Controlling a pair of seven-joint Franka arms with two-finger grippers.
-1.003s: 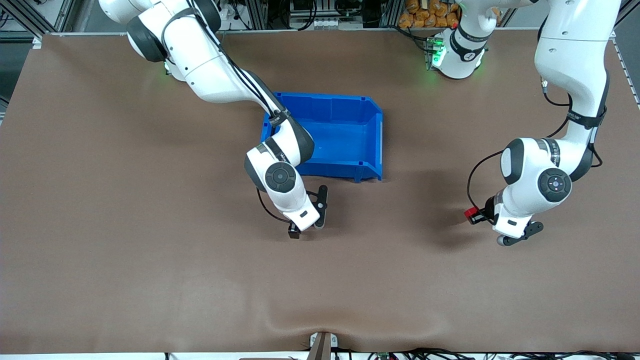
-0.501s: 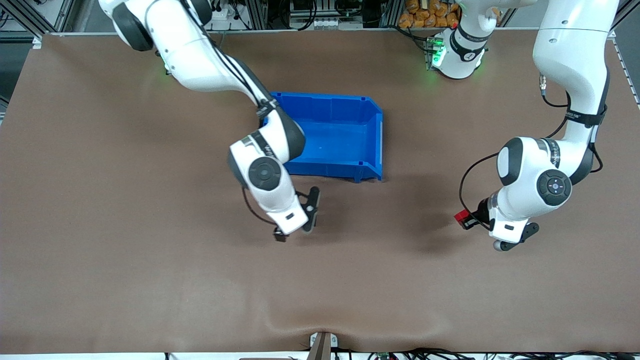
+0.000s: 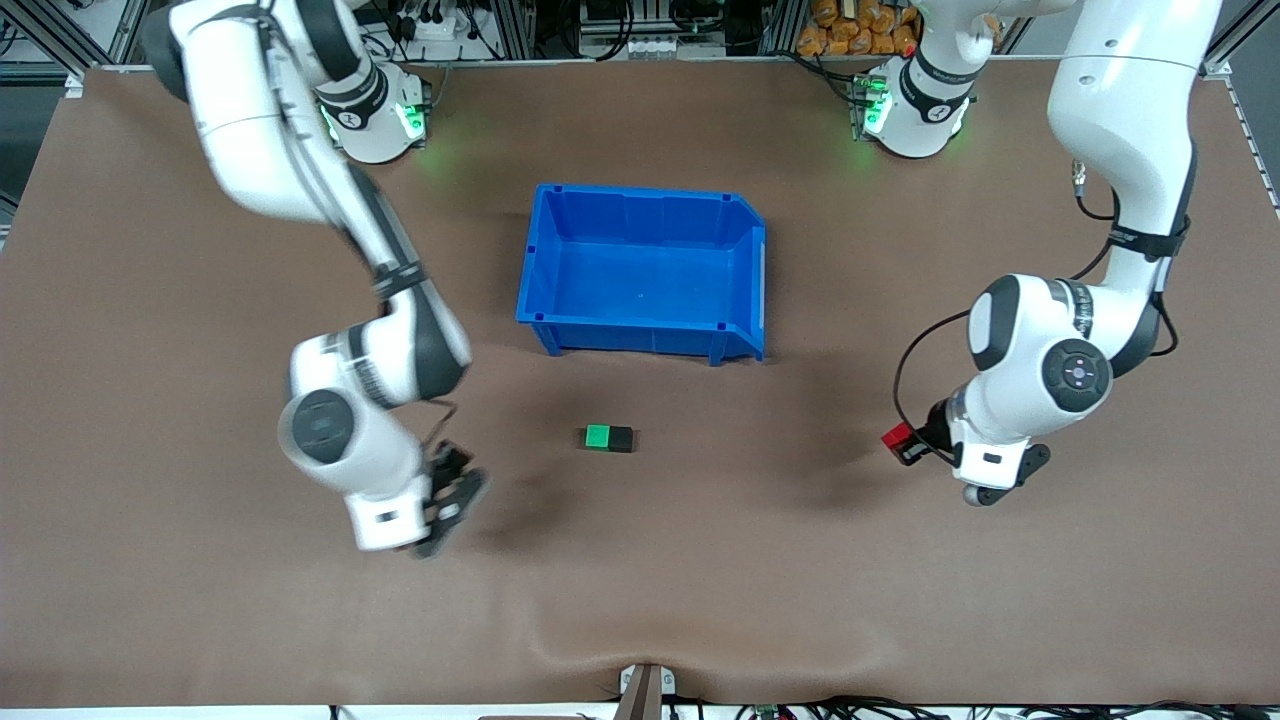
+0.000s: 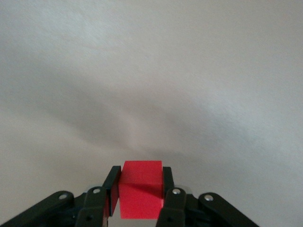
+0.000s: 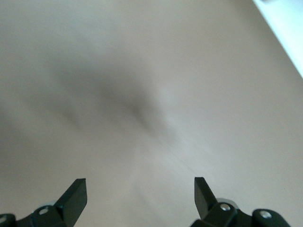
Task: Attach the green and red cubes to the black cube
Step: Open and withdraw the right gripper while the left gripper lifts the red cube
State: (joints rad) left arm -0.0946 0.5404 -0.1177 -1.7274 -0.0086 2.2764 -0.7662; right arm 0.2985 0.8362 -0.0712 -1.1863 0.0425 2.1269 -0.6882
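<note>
While my left gripper (image 3: 905, 445) hangs over the bare brown table (image 3: 800, 560) toward the left arm's end, its fingers (image 4: 112, 187) are clamped on the red cube (image 4: 140, 190), one pad on each side face. My right gripper (image 3: 452, 495) hovers over the table toward the right arm's end, jaws spread wide with nothing between them. On the mat, the green cube (image 3: 598, 436) sits touching the black cube (image 3: 620, 438), side by side, nearer the front camera than the blue bin (image 3: 745, 300). No readable writing shows on the cubes or the bin.
</note>
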